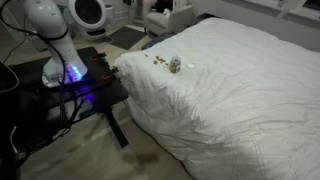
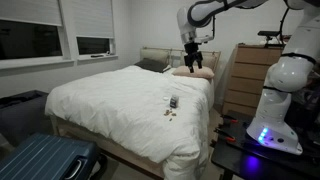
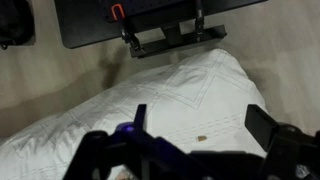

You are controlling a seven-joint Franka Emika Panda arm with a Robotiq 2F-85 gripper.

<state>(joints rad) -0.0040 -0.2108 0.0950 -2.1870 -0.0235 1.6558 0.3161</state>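
My gripper (image 2: 191, 57) hangs high over the near side of a bed with a white duvet (image 2: 120, 100), its jaws open and empty. In the wrist view the gripper (image 3: 200, 125) looks down on the duvet (image 3: 190, 90), with dark fingers (image 3: 263, 125) spread wide to either side. Below, between them, a tiny brown crumb (image 3: 201, 138) lies on the fabric. A small dark object (image 1: 174, 64) stands on the duvet, seen in both exterior views (image 2: 173, 102), with little brown bits (image 1: 155, 60) scattered beside it. The gripper is well above all of these.
The robot's base (image 1: 62, 60) stands on a black table (image 1: 70, 95) beside the bed's corner; the table's edge (image 3: 150, 25) shows in the wrist view. A wooden dresser (image 2: 243, 80) is past the bed, a blue suitcase (image 2: 45, 160) on the floor, and windows (image 2: 95, 45) behind.
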